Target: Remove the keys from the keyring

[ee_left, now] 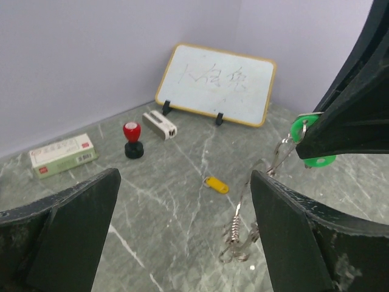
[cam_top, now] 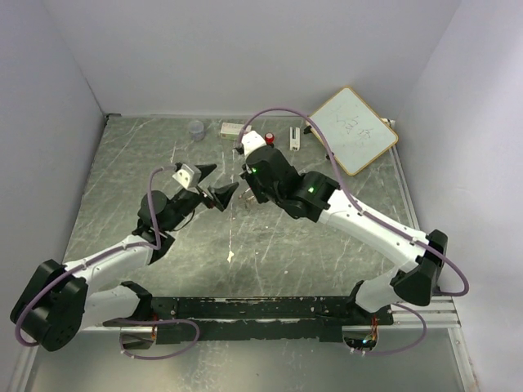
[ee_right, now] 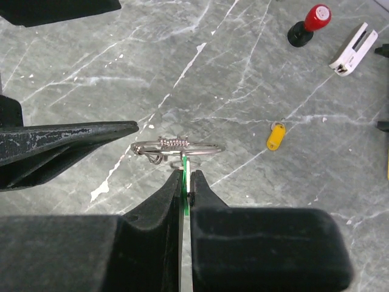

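My right gripper (ee_right: 185, 173) is shut on a green key (ee_right: 184, 181) and holds it above the table. The silvery keyring (ee_right: 176, 146) hangs from that key, with a coiled wire section on it. In the left wrist view the green key (ee_left: 298, 128) and the keyring (ee_left: 242, 226) hang under the right gripper's fingers (ee_left: 352, 115). My left gripper (ee_left: 185, 177) is open, and the ring sits just beyond its fingertips, close to the right one (ee_left: 298, 237). A yellow key (ee_left: 217, 184) lies loose on the table, also in the right wrist view (ee_right: 276, 136). In the top view both grippers (cam_top: 214, 193) (cam_top: 243, 191) meet mid-table.
A whiteboard (cam_top: 353, 129) leans at the back right. A red-and-black knob (cam_top: 269, 139), a white clip (cam_top: 292, 139), a white box (cam_top: 234, 129) and a small clear cup (cam_top: 196, 129) stand along the back wall. Walls close in three sides.
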Tool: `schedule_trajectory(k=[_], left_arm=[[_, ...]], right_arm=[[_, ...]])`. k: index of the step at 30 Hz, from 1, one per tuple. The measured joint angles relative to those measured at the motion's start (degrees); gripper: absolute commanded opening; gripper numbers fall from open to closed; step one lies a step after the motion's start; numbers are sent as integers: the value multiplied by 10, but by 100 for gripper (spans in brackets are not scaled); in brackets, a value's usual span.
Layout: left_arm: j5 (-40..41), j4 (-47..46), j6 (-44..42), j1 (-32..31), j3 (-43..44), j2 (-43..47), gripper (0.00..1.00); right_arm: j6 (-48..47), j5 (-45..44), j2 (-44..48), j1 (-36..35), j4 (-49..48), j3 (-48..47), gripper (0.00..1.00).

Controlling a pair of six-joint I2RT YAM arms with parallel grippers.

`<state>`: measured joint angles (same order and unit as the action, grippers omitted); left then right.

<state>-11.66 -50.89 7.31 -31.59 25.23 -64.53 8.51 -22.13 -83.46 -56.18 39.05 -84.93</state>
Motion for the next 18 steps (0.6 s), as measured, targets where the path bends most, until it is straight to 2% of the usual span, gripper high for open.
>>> schedule_trajectory(k=[5,10,13,18], left_arm=[[-40,-83,10,0,-6,-28,100],[-82,-156,19,0,-8,-69,95],[-104,-189,21,0,-8,-94,88],[-120,-226,20,0,-15,-113,69]], right_arm=[[0,-2,8,-2,16,-11,0],[0,-10,8,-10,26,-16,0],[0,-13,8,-14,26,-16,0],[0,-17,8,-15,26,-16,0]])
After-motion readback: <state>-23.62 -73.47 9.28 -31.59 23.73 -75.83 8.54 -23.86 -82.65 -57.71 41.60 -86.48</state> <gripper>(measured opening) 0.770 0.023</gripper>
